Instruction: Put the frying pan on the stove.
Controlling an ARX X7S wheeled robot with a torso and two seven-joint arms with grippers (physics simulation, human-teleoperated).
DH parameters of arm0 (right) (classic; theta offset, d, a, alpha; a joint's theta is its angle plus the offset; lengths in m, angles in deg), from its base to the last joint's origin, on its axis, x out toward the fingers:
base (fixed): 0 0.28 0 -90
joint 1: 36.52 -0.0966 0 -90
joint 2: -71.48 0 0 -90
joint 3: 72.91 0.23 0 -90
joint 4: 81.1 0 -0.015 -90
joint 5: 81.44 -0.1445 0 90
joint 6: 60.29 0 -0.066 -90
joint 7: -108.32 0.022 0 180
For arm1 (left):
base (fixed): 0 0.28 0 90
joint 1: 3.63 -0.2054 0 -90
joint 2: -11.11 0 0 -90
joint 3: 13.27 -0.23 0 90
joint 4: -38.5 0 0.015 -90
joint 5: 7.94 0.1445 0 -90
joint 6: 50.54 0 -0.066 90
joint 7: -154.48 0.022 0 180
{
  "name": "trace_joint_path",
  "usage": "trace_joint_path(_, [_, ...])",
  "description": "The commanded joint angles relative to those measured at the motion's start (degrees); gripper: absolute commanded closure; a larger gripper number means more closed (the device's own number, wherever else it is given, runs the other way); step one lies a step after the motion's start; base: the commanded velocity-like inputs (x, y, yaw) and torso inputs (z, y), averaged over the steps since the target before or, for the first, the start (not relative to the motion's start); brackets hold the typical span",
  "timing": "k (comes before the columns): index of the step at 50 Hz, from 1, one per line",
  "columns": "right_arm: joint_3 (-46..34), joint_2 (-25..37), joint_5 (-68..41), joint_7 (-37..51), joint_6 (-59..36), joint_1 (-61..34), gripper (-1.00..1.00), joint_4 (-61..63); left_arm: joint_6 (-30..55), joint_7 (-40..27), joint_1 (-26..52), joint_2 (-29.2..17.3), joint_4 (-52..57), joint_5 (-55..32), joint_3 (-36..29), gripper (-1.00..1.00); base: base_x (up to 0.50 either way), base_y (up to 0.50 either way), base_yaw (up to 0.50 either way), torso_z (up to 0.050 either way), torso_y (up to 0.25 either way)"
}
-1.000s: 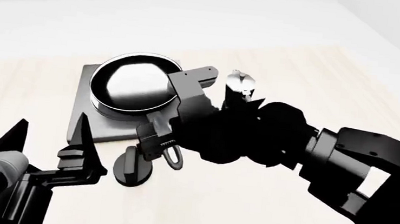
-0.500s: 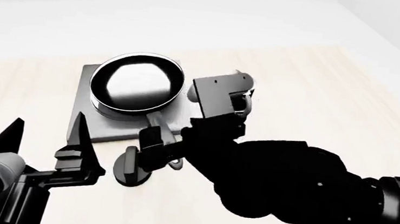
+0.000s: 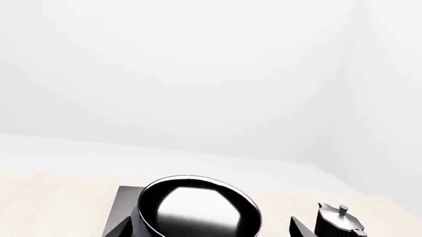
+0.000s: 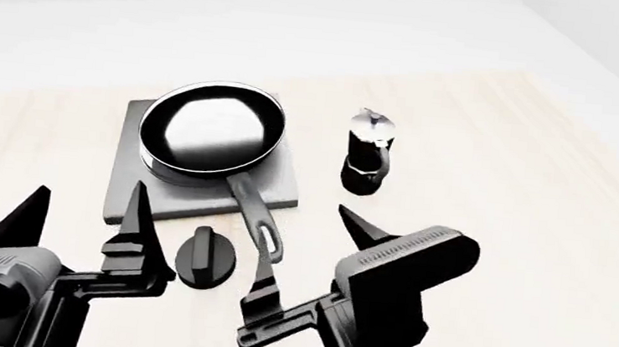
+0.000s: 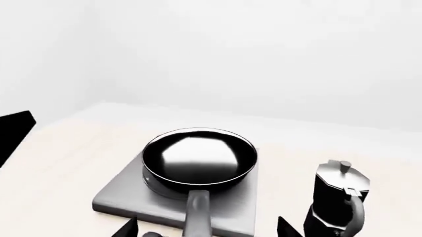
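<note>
The frying pan (image 4: pixel 212 130) sits on the stove (image 4: pixel 140 186), its handle (image 4: pixel 252 215) pointing toward me past the plate's near edge. It also shows in the right wrist view (image 5: pixel 199 160) on the stove (image 5: pixel 118 195), and in the left wrist view (image 3: pixel 197 210) on the stove (image 3: pixel 120 217). My right gripper (image 4: pixel 311 258) is open and empty, pulled back near the handle's loop end. In its own view (image 5: pixel 205 228) the fingertips stand wide either side of the handle. My left gripper (image 4: pixel 79 219) is open and empty at the near left, short of the stove.
A black and silver moka pot (image 4: pixel 368 153) stands right of the stove; it also shows in the right wrist view (image 5: pixel 337 200) and the left wrist view (image 3: pixel 337 222). A small black round knob (image 4: pixel 205 257) lies on the pale wooden table (image 4: pixel 491 156) by the handle.
My right gripper has let go of the pan's handle and drawn back toward me. The pan stays on the stove. The left gripper has barely moved.
</note>
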Motion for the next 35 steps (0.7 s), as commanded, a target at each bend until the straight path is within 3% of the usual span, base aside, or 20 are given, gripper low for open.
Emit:
trace_joint_path(1, [-2.8, 1.5, 18.1, 6.4, -4.4, 4.1, -1.0, 8.9, -1.0, 2.2, 0.0, 1.5, 0.1, 2.7, -1.1, -1.0, 0.0, 0.0, 0.0, 0.0, 0.0])
trace_joint_path(35, [-2.7, 2.8, 20.5, 8.8, -5.5, 4.8, -1.0, 12.9, -0.6, 2.3, 0.5, 1.8, -0.6, 5.9, -4.5, -1.0, 0.0, 0.0, 0.0, 0.0, 0.0])
